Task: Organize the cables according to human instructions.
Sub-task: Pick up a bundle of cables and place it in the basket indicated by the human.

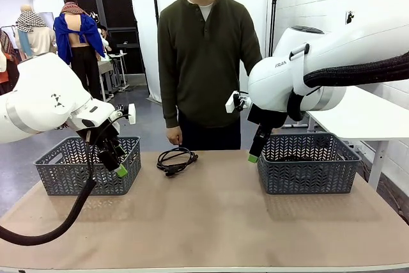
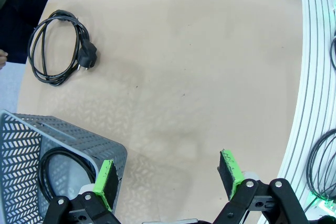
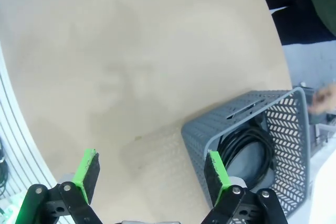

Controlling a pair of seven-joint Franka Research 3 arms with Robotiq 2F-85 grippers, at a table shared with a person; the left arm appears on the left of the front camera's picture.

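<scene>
1. Left hand (image 2: 168,178): I am reading it as open. In the left wrist view its two green pads (image 2: 106,182) are standing wide apart with nothing between them, and the bare bench (image 1: 211,222) is showing through the gap. In the front view it is hanging above the bench, just in front of the right end of the left basket (image 1: 64,171).

2. Right hand (image 3: 152,174): I am reading it as open as well. In the right wrist view its pads are standing wide apart and are gripping nothing. One pad is lining up with the near corner of the right basket (image 3: 236,111). In the front view this hand is hanging beside that basket's upper corner, on the side facing the middle of the bench.

3. Cables:
- The loose cable (image 1: 176,160) is lying flat on the bench, wound into a round loop. It is sitting toward the far edge, between the two baskets and apart from both. Its plug is resting against the side of the loop.
- A second cable (image 2: 58,174) is lying coiled inside the left basket.
- A third cable (image 3: 252,148) is lying coiled inside the right basket.

4. The person (image 1: 204,62) is standing at the far edge, directly behind the loose cable, with one arm hanging down and the other held out toward the right basket.
</scene>
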